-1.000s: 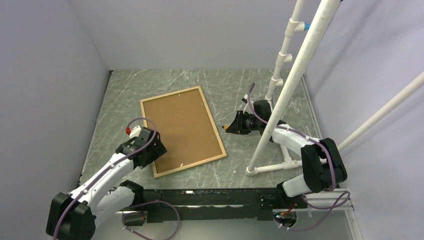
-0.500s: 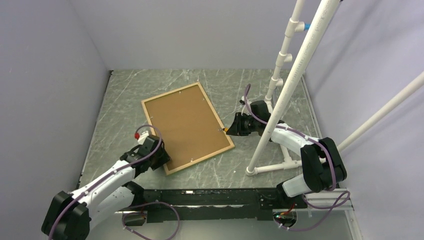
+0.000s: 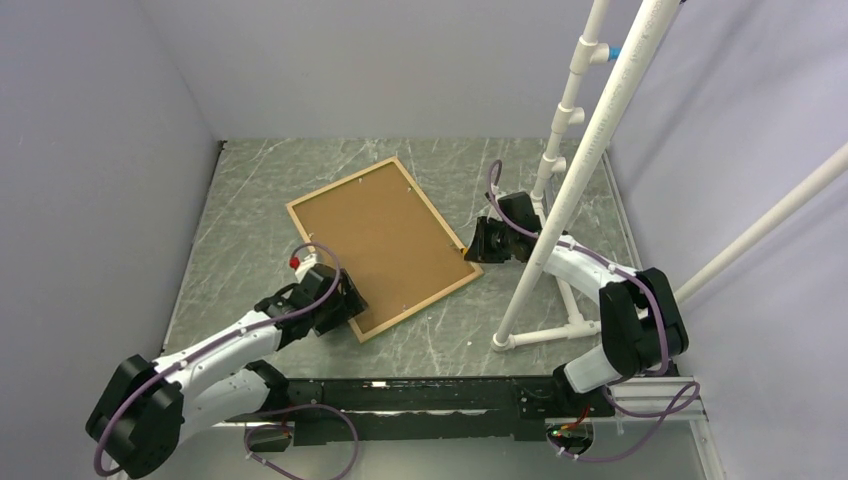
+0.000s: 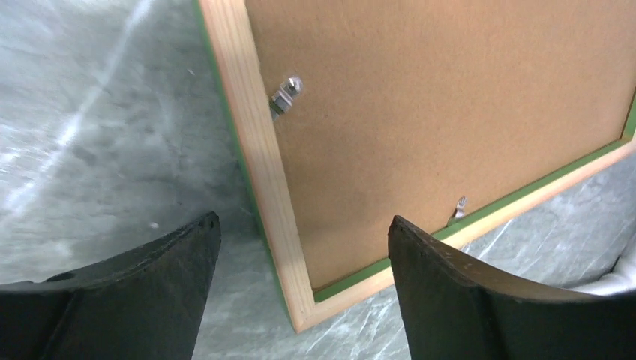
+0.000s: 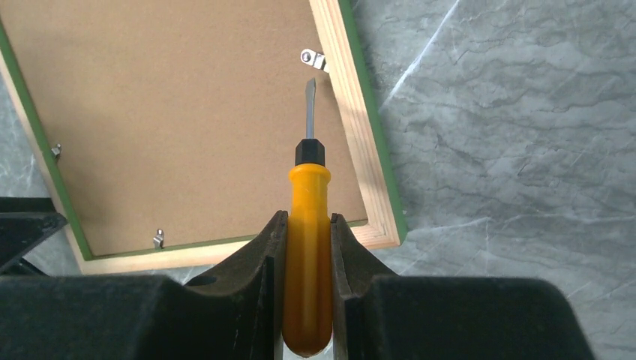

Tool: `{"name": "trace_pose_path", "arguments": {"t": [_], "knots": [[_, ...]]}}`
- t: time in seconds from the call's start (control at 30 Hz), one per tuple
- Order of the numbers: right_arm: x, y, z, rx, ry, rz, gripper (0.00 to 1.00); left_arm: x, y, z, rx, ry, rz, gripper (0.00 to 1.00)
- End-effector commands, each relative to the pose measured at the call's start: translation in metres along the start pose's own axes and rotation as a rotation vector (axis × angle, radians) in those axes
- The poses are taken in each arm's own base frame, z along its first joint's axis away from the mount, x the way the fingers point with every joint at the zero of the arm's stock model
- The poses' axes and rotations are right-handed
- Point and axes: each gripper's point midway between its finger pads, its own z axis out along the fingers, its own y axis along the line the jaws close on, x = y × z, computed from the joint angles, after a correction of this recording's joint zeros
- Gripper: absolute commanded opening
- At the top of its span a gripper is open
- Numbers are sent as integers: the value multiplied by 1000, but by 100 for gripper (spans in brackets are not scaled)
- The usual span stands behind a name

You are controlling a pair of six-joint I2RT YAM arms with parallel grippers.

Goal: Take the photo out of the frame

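The frame (image 3: 342,182) lies face down on the table, its light wood rim up and a green edge showing. The brown backing board (image 3: 385,240) fills it, so the photo is hidden. My left gripper (image 3: 348,303) is open, its jaws either side of the frame's near corner (image 4: 304,315). My right gripper (image 3: 482,245) is shut on an orange-handled screwdriver (image 5: 308,187). It hovers over the frame's right corner. The blade tip points at a metal clip (image 5: 313,58) on the rim. Other clips (image 4: 285,91) sit along the edges.
A white PVC pipe stand (image 3: 560,200) rises just right of the right gripper, with its base bar (image 3: 545,335) on the table. Pale walls close in the marbled grey table (image 3: 250,190) on the left, back and right.
The frame has turned and slid to the right. My left gripper has moved right with the frame's near corner. My right gripper has shifted a little so the screwdriver is over the frame's right corner.
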Motion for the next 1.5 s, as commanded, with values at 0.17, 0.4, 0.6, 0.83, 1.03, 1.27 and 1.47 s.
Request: {"name": "trace_pose_path", "arguments": {"t": [0.17,0.4,0.6,0.83,1.03,1.27,1.47], "knots": [[-15,3,9,-16,-14,-26,0,-61,-1,-5,36,-50,-27,93],[-22,-1,6,15,-30,-36,0,-81,1,9,29,-43,-18,90],[-21,-5,2,46,-33,-26,0,-85,10,21,-25,-41,-34,87],[-14,-4,5,22,-29,-20,0,-93,13,29,-52,-59,-44,86],[-26,-1,2,27,-33,-46,0,-92,16,37,-62,-50,-30,75],[-32,6,8,10,38,-61,0,-92,30,37,-110,-67,19,72],[-29,4,14,22,107,-52,0,-99,22,26,-71,-109,69,75]]}}
